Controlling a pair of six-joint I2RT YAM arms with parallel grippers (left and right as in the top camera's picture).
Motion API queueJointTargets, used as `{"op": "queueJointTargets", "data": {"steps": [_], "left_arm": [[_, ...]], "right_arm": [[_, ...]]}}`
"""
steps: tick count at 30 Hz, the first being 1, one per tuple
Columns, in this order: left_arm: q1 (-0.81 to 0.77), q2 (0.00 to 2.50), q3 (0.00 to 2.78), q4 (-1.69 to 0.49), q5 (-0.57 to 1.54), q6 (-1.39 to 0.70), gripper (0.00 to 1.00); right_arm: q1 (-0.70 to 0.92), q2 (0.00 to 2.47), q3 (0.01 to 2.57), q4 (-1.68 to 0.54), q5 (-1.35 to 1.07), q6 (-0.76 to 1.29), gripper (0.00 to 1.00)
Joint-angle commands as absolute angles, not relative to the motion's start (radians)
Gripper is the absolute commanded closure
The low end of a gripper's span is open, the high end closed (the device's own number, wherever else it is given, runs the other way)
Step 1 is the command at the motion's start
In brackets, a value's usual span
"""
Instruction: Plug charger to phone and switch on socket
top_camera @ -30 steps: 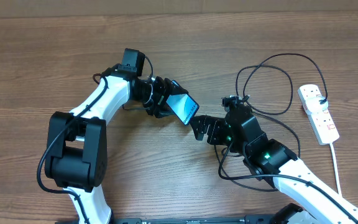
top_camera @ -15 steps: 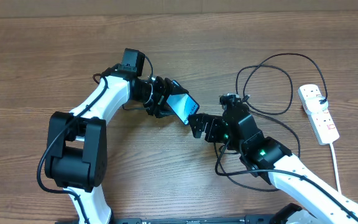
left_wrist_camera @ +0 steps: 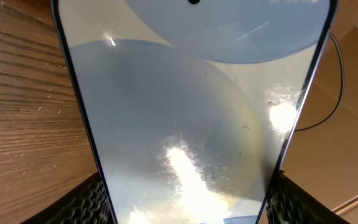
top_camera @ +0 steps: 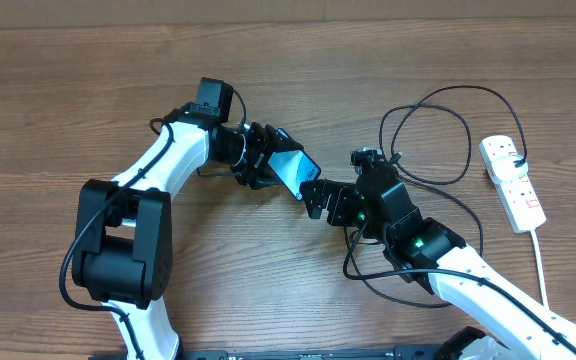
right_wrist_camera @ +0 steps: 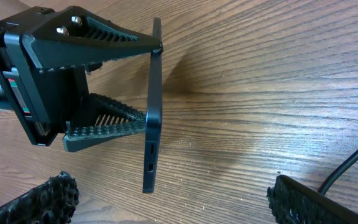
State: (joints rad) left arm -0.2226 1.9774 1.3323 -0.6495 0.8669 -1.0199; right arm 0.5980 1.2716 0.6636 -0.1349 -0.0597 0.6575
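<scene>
The left gripper (top_camera: 273, 165) has its jaws clamped on the two long sides of the phone (top_camera: 293, 170), holding it clear of the surface (top_camera: 68, 80) with the lit screen turned up toward its own wrist camera. The phone's long axis runs straight out of the left jaws toward the right gripper (top_camera: 315, 198).

The right jaws stand wide apart and hold nothing. Straight ahead of them, centred between the fingers, is the phone's narrow end, seen edge-on in the right wrist view. Two small slots (right_wrist_camera: 149, 158) show low on that edge; which one is the charging port I cannot tell.

The charger (top_camera: 458, 88) is not ahead of the right jaws at all. Its black loops lie on the surface behind them, back past the wrist and out toward the socket (top_camera: 513, 180). I cannot pick out the connector tip.

So the phone is presented but nothing is ready to go into it. The right arm is much the nearer to cable and socket, and it probably goes on to take the phone from the left gripper first.
</scene>
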Motion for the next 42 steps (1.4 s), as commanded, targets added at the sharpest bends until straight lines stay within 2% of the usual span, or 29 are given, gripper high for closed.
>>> {"op": "queueJointTargets", "data": {"steps": [1, 28, 42], "left_arm": [[-0.228, 1.98, 1.359, -0.645, 0.909, -1.033, 0.42], [-0.228, 1.98, 1.359, -0.644, 0.971, -1.036, 0.42], [-0.23, 1.98, 1.359, -0.601, 1.023, -1.079, 0.42]], "right_arm": [[0.601, 1.27, 0.669, -0.128, -0.052, 0.649, 0.0], [0.601, 1.275, 0.669, -0.037, 0.002, 0.649, 0.0], [0.601, 1.451, 0.669, 0.14, -0.046, 0.649, 0.02]]}}
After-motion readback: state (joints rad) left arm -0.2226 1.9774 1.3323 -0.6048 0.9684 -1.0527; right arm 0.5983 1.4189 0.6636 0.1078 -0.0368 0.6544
